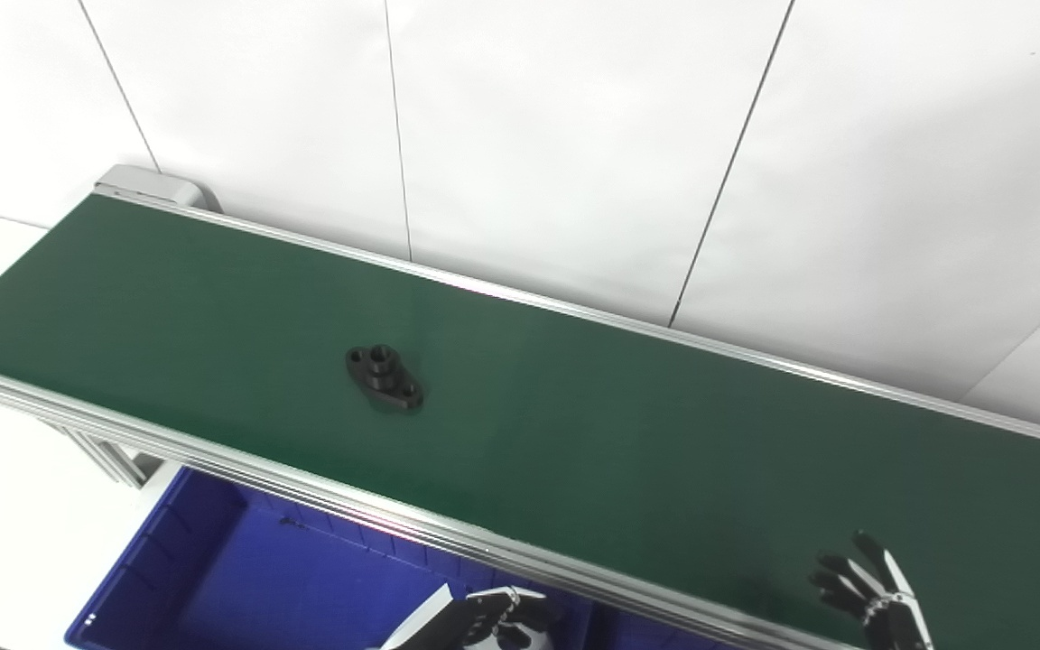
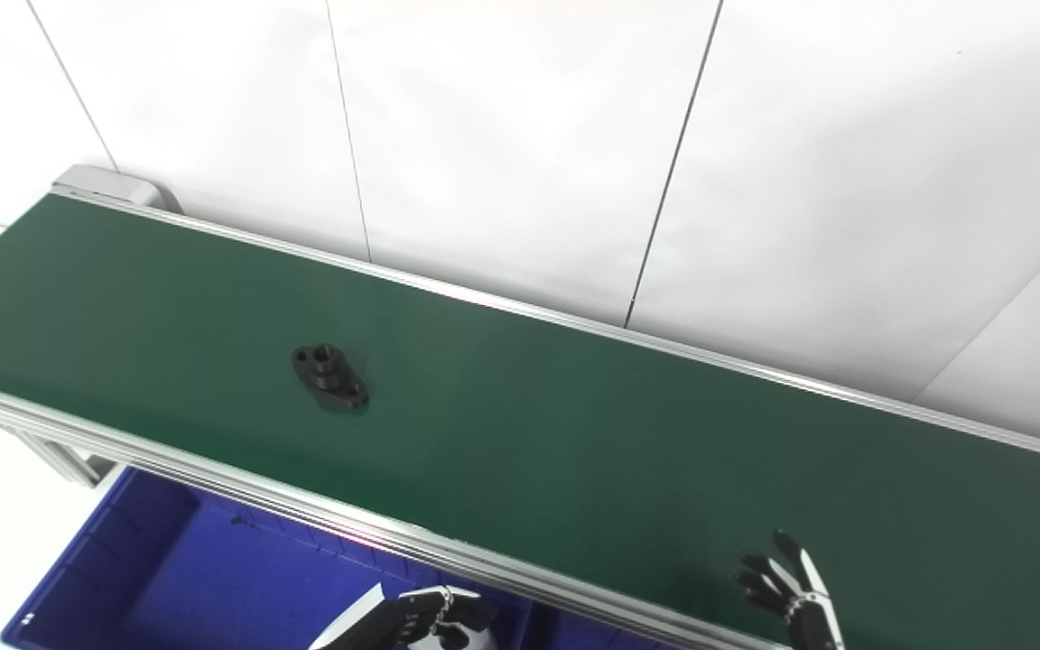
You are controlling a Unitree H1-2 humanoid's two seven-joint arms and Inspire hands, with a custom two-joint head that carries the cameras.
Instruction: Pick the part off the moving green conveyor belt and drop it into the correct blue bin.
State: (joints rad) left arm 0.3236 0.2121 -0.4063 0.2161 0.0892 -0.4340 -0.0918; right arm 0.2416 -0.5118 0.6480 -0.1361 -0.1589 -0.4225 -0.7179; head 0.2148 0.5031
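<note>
A: Where was the part (image 1: pixel 384 377)?

B: Flat on the green belt (image 1: pixel 628 433), mid-width, well to the left of and beyond both hands. Black flange piece, raised hub in the middle, a hole at each end.

A: Long axis?

B: Ran diagonally, from far-left to near-right, roughly slanting toward the right hand.

A: Hands?

B: Left hand (image 1: pixel 493 618) was low at the bottom edge, on the near side of the belt's rail, over the blue bin (image 1: pixel 213 560). Fingers looked curled, nothing in them that I could see, but it was partly cut off, so I couldn't tell for sure. Right hand (image 1: pixel 872 596) hovered over the belt's near edge, fingers spread, released, holding nothing.

A: Nearer hand?

B: Left, I'd judge: the part lay up and left of it, across the rail. Right hand was well apart, far down the belt.

A: Belt direction?

B: Couldn't tell from one moment. If it carried the part rightward, the right hand would be the one waiting for it.

A: Pick done?

B: Not yet. Part untouched.
</note>
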